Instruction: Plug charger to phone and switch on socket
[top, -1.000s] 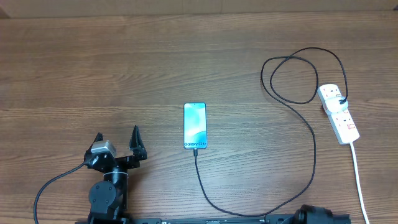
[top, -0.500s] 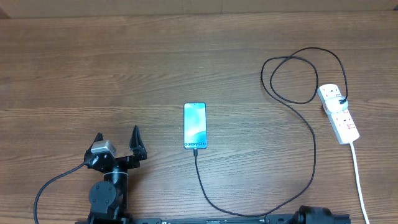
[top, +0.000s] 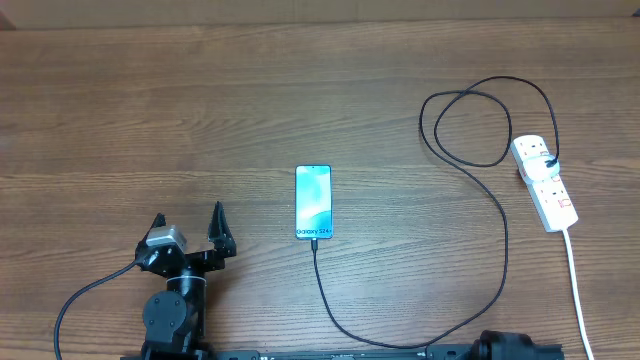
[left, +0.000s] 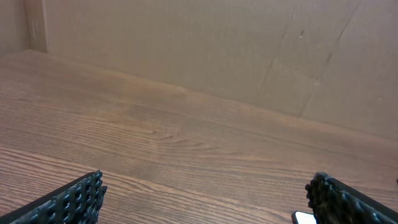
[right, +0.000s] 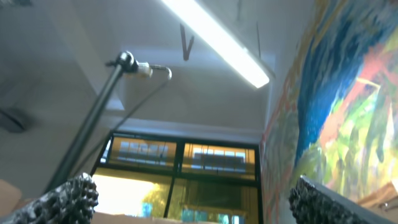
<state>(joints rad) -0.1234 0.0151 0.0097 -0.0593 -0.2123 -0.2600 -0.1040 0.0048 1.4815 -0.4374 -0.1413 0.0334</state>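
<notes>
Nearest the robot's base, the left end effector (top: 188, 214) is seen released, its two fingers spread wide above the bare wooden surface (top: 150, 110) with nothing between them, a little to the left of the phone. The right end effector (right: 189, 193) cannot be made out from overhead, where only a dark part of the right arm (top: 505, 348) shows at the near edge. In its own wrist view the fingers stand far apart and empty, and it is pointed up at a ceiling lamp (right: 217, 43), away from the work. Just beyond, the phone (top: 313, 202) lies flat near the middle of the surface, screen lit and facing up, its lettered end turned toward the robot. At that near end the connector (top: 315, 241) of the charger (top: 505, 240) is found touching the phone and appears seated in its port, though the joint is too small to be confirmed. From there the cable is carried toward the near edge, swung out to the right and looped farther back, where it ends at a plug in the socket (top: 546, 185) at the far right. The first step is therefore judged done. A red rocker switch (top: 566, 204) is visible on the socket, but its position cannot be read, so it cannot be told whether switching on is left to do; neither end effector is near it.
</notes>
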